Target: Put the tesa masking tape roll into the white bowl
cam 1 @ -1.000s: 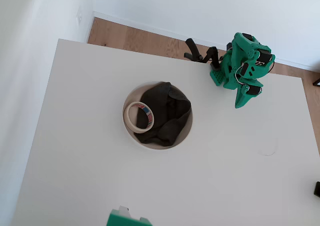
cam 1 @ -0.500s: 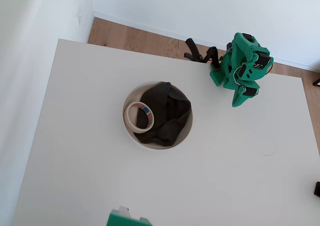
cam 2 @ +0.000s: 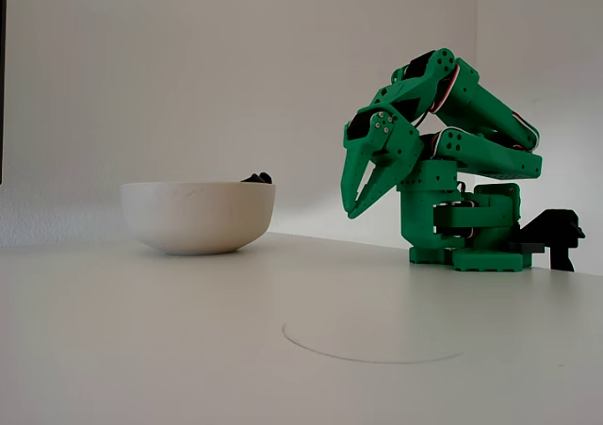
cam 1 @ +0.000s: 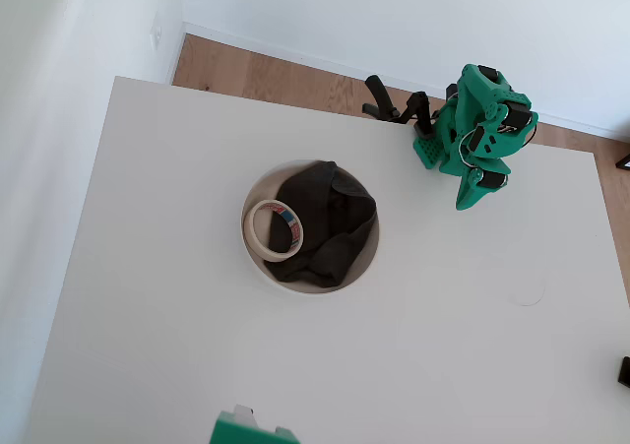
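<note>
The tesa masking tape roll lies inside the white bowl, at its left side, leaning against a dark grey-black cloth that fills the rest of it. In the fixed view the bowl stands at the left with only a bit of cloth peeking over its rim; the tape is hidden there. My green gripper is folded back near the arm's base, far to the right of the bowl. Its fingers point down above the table, shut, with nothing between them.
A black clamp sits at the table's back edge beside the arm's base. A green object pokes in at the bottom edge. A faint circle is marked on the white tabletop.
The arm has drawn back slightly toward its base, and the gripper tip has shifted a little. The tape roll and the bowl have not moved.
</note>
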`<action>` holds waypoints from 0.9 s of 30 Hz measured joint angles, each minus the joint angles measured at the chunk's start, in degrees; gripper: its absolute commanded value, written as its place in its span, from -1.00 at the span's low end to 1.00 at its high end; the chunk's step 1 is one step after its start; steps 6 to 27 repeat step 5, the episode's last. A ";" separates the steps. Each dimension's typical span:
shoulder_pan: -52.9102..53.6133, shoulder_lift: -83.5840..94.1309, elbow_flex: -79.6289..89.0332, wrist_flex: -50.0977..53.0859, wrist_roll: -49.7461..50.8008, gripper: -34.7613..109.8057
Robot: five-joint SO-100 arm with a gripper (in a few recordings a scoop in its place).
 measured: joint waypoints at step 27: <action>0.00 0.00 0.00 0.00 0.00 -0.63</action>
